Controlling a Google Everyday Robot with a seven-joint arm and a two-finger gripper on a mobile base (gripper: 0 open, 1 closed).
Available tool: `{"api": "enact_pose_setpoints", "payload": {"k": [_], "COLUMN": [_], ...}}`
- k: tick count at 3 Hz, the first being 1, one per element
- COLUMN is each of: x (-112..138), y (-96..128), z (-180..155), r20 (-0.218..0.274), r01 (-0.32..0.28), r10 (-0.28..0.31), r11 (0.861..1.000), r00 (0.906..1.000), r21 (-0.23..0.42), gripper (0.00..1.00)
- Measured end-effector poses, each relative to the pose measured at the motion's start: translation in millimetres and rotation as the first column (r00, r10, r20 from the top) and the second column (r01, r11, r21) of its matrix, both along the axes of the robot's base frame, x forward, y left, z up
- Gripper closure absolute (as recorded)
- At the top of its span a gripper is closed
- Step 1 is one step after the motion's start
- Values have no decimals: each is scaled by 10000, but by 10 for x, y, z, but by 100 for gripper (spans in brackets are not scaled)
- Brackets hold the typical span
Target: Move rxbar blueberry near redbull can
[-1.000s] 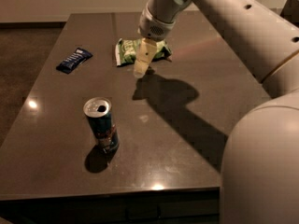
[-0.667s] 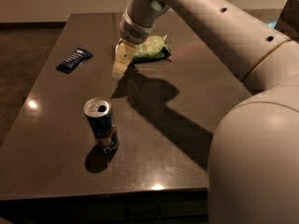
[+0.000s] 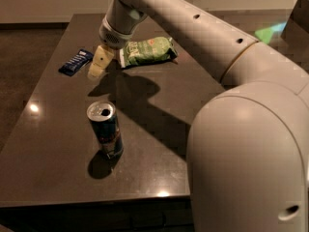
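over far end of table point(image 3: 53, 173), claw point(image 3: 95, 71) hangs beside rxbar blueberry point(image 3: 76, 62), apart.

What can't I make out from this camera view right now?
The gripper, beside the rxbar blueberry: its height over the table is unreadable from the single camera view.
The bar's lettering: too small to read.
The table's right side: hidden by the arm.
The label on the redbull can: too dark to read.

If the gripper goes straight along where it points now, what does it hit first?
Probably bare tabletop. The gripper hangs between the blue snack bar and the green chip bag, pointing down and slightly left, so it lands just right of the bar. Depth is unclear.
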State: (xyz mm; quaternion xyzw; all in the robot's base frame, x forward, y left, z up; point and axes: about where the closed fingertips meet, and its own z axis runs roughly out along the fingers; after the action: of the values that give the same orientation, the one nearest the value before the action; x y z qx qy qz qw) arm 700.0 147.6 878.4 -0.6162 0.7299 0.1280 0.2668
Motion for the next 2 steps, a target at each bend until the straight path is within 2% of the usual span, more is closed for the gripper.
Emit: {"api": "enact_pose_setpoints", "payload": {"k": [2], "x": [269], "y": [559], "z": [-91], "r20": [544], "r01": [723], "r10": [-757], "r11": [9955], "r00": [9956], "r21": [616], "gripper": [0]}}
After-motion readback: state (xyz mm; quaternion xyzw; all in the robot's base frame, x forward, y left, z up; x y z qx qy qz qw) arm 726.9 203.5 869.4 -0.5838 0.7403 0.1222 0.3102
